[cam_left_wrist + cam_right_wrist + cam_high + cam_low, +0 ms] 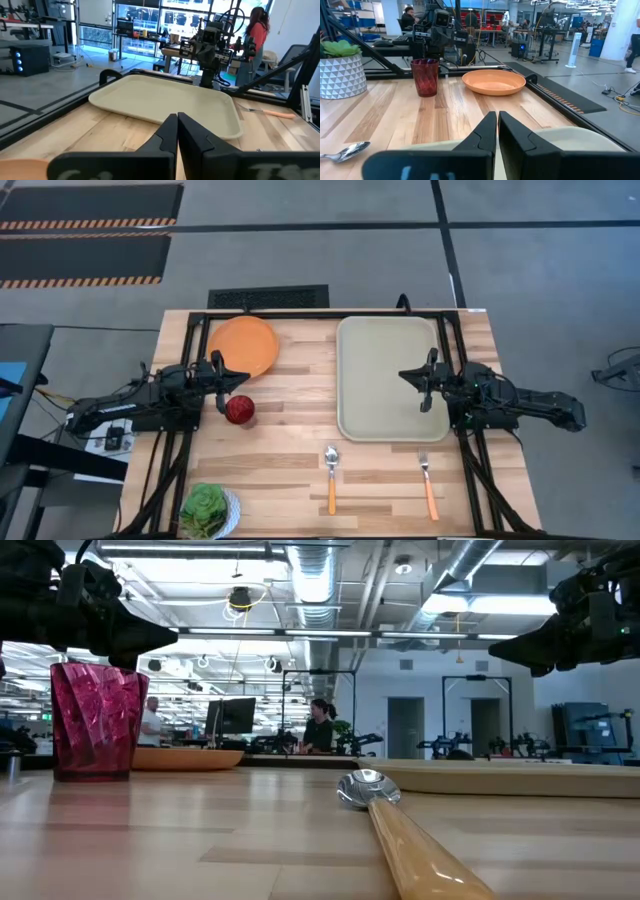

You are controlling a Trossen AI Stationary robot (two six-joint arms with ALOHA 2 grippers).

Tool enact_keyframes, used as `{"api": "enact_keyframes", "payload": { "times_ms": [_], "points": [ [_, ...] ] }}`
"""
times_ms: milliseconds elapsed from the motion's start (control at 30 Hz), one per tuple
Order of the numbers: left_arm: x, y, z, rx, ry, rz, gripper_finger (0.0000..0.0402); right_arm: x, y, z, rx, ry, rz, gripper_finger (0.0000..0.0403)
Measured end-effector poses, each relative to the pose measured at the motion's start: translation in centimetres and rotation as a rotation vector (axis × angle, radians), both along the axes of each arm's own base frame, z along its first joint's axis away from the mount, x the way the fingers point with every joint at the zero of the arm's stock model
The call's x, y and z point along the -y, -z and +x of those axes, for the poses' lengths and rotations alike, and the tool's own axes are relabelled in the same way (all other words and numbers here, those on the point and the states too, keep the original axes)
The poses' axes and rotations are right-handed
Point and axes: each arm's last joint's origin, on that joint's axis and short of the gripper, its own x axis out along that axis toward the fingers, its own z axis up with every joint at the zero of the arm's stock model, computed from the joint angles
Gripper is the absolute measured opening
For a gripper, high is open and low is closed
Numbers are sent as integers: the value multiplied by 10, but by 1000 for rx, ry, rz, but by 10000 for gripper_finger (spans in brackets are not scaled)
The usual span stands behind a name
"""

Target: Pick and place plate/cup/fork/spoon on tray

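Note:
The orange plate [243,346] lies flat at the table's far left, also seen in the right wrist view [494,81]. The dark red cup [239,410] stands upright near it [98,720]. The beige tray [390,377] lies empty at the far right [165,100]. The spoon [331,475] and the fork [427,483] lie on the table near its front edge. My left gripper [243,377] is shut and empty above the table between plate and cup. My right gripper [403,374] is shut and empty above the tray.
A small white pot with green leaves [207,511] stands at the table's near left corner. Black frame bars [300,313] run along the table's far edge and sides. People show in the room beyond the table [320,725].

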Motion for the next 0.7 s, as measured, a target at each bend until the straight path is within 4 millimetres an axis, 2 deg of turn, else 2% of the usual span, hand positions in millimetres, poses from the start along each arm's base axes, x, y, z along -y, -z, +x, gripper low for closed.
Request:
{"api": "enact_keyframes", "payload": {
  "times_ms": [700],
  "points": [
    [0, 0, 0, 2, 0, -11, 0, 0, 0, 0, 0, 0, 0, 43]
  ]
}}
